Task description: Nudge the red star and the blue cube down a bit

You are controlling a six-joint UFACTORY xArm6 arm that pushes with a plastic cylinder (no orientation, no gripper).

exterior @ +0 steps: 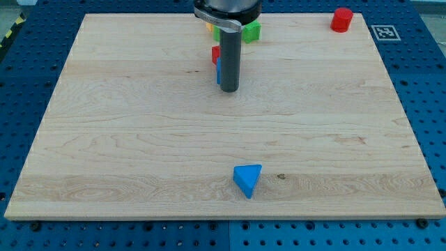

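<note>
My tip point(230, 90) rests on the wooden board point(139, 139) at the upper middle of the view. The rod hides most of two blocks just behind it on its left side: a red sliver point(215, 54), which may be the red star, and below it a blue sliver point(218, 72), which may be the blue cube. Both touch or nearly touch the rod; their shapes cannot be made out.
A green block point(251, 31) and a bit of a yellow block point(208, 28) sit by the rod at the board's top edge. A red cylinder-like block point(341, 19) stands at the top right corner. A blue triangle point(247, 180) lies near the bottom middle.
</note>
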